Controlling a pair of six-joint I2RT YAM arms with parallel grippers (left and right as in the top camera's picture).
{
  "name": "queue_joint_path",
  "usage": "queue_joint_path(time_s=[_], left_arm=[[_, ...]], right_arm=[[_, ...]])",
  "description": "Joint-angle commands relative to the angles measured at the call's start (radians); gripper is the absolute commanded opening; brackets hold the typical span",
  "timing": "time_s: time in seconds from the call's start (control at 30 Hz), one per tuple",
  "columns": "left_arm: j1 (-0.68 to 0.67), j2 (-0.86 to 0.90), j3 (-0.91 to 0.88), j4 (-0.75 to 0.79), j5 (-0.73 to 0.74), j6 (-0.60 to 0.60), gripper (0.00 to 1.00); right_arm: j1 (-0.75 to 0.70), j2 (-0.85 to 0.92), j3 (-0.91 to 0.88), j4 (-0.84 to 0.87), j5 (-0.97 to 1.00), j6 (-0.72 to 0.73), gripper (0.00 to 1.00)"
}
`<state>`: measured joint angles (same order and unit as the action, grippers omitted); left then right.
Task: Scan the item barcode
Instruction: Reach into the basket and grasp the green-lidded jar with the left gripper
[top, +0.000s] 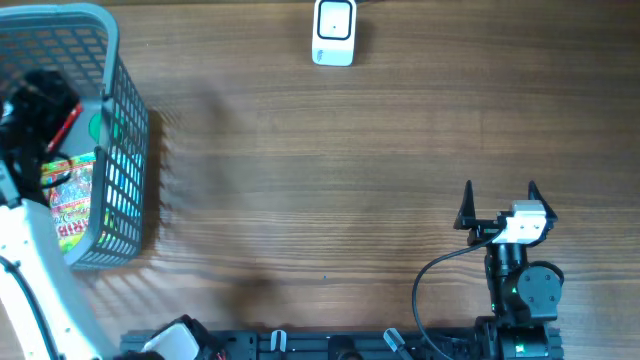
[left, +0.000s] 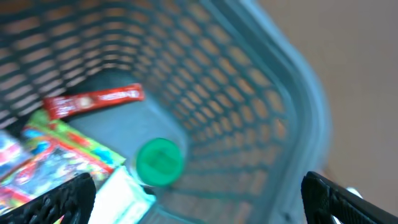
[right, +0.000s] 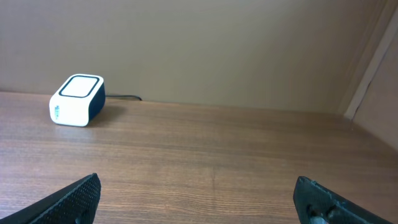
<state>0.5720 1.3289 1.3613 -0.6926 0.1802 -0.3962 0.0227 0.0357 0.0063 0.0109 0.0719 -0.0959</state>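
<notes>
A long red packet (left: 93, 101), a colourful printed packet (left: 56, 158) with a white item (left: 121, 193) beside it, and a green round lid (left: 160, 162) lie in the bottom of the grey-blue mesh basket (top: 125, 150) at the table's left edge. The lid lies close to the basket wall. Only the left wrist view shows these things apart, and it is blurred — no barcode can be made out on any of them. From overhead the arm covers much of the basket, and only the colourful packet, a strip of the red one and a spot of green show. The left gripper (left: 199, 202) hangs over the basket's inside with its jaws spread wide, nothing between them, touching none of the goods. The scanner (top: 334, 32), a small white-and-dark box, stands at the far edge of the table (top: 300, 180), well apart from the basket. The right wrist view adds what overhead does not — the scanner's side face and a thin cable (right: 124, 97) running off behind it. The right gripper (top: 500, 195) sits at the near right of the table, jaws wide apart and empty, pointing toward the far edge.
</notes>
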Motion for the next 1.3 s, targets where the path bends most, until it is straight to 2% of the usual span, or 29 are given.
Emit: queue_joint_path(time_s=[0.0, 0.67, 1.27], left_arm=[[0.052, 0.058, 0.007, -0.005, 0.001, -0.047, 1.00], [0.052, 0.355, -0.003, -0.025, -0.017, -0.057, 1.00], [0.052, 0.359, -0.003, -0.095, -0.077, -0.053, 1.00]], right_arm=[[-0.007, 0.000, -0.001, 0.002, -0.005, -0.009, 1.00], [-0.007, 0.000, -0.001, 0.002, -0.005, -0.009, 1.00], [-0.007, 0.000, -0.001, 0.002, -0.005, -0.009, 1.00]])
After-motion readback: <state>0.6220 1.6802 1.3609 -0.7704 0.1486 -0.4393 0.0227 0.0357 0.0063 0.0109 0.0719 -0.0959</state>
